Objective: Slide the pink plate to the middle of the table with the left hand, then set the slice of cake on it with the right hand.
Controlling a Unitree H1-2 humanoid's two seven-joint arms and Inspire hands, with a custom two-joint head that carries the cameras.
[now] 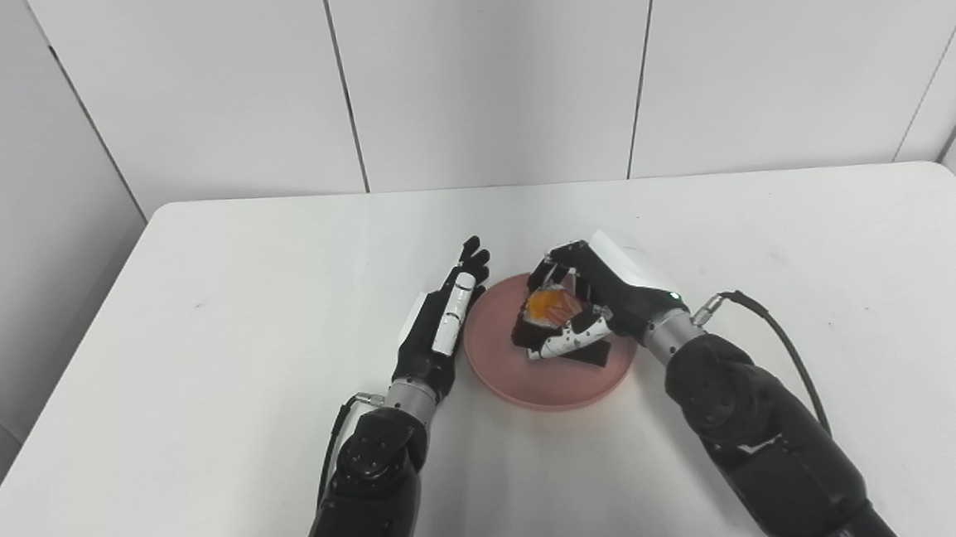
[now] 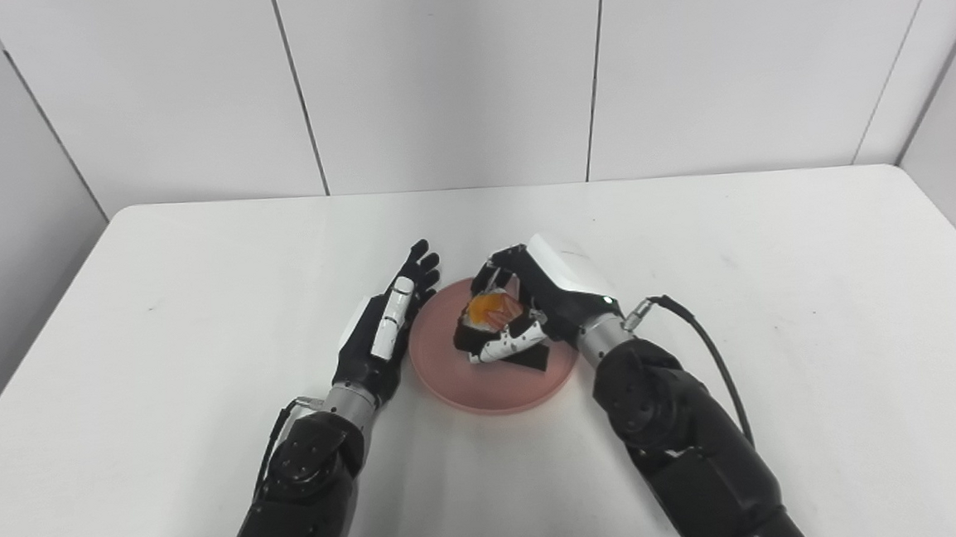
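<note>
I see a pink plate (image 1: 547, 372) near the middle of the white bench (image 1: 200, 335). My right hand (image 1: 592, 295) reaches over it, fingers wrapped around the dark slice of cake (image 1: 552, 322) with its orange topping; the slice sits on the plate. My left hand (image 1: 448, 320) rests just beside the plate's left rim, fingers extended and holding nothing.

Table (image 1: 243, 358) bare all round – only left hand (image 1: 448, 320) blocks pink plate (image 1: 535, 385) left edge.
</note>
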